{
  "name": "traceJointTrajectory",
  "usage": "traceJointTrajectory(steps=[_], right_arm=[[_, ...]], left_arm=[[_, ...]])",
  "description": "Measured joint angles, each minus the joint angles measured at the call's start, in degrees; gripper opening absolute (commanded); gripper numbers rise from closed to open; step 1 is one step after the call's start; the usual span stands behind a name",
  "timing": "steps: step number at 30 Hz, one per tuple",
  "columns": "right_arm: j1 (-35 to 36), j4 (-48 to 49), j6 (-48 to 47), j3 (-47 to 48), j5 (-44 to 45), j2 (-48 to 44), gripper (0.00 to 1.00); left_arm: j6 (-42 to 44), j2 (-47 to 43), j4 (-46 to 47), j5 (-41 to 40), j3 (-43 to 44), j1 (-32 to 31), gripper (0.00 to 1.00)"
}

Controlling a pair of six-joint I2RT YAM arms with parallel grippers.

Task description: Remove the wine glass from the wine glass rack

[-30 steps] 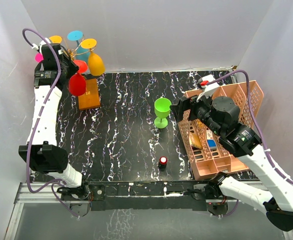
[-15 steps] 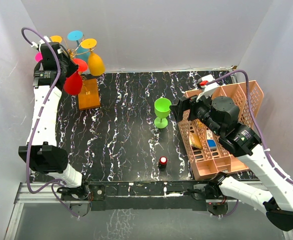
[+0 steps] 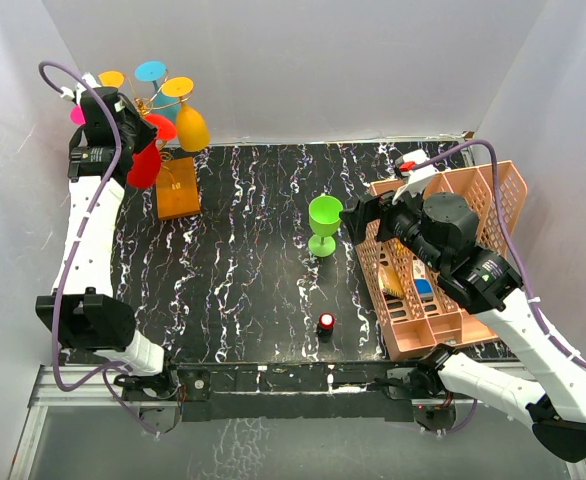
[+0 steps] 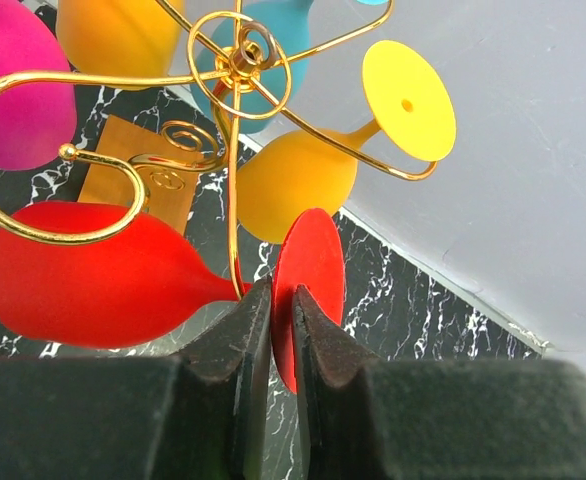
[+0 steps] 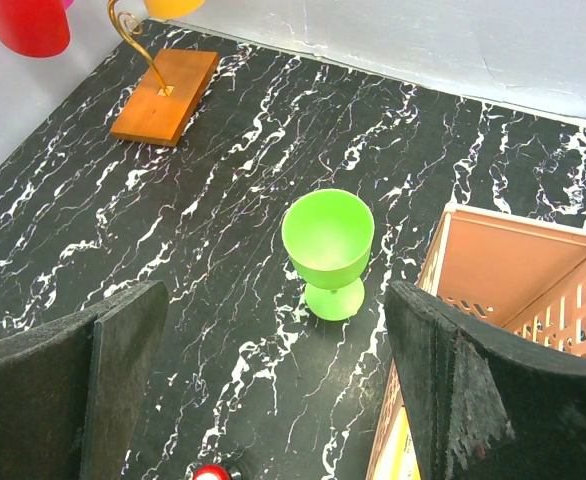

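- A black table [image 3: 243, 260] veined with white is seen beneath both arms.
- A salmon-pink lattice basket [image 3: 503, 190] is set at the right side of the table.
- The wine glass rack [image 3: 178, 190], a gold wire tree on an orange-brown block, is placed at the far left corner; a yellow glass [image 4: 303, 180] and others are hung from its curled arms.
- The right gripper [image 5: 273, 335] is held spread wide above the table, nothing between its pads.
- The left gripper [image 4: 273, 320] is raised beside the rack, its fingers pinched on the foot disc of the red wine glass [image 4: 93, 290].
- The red wine glass is tilted, its bowl to the left, its stem crossing the gold wire; whether it rests on the wire cannot be told.
- A green glass [image 5: 328, 245] is stood upright near the basket.
- A small red-capped object [image 3: 326, 322] is found nearer, apart.
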Motion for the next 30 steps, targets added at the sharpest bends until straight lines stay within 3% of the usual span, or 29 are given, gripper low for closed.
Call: traceJointTrajectory(steps=[19,30], right_arm=[[0.00,-0.02,0.02,0.00,0.26,0.00,0.99],[0.00,-0.02,0.02,0.00,0.26,0.02,0.99]], left_arm=[[-6.12,-1.22,5.75,-2.67,-2.89,0.00,0.00],[-8.35,3.06,5.55,-2.45,1.88,0.04,0.00]])
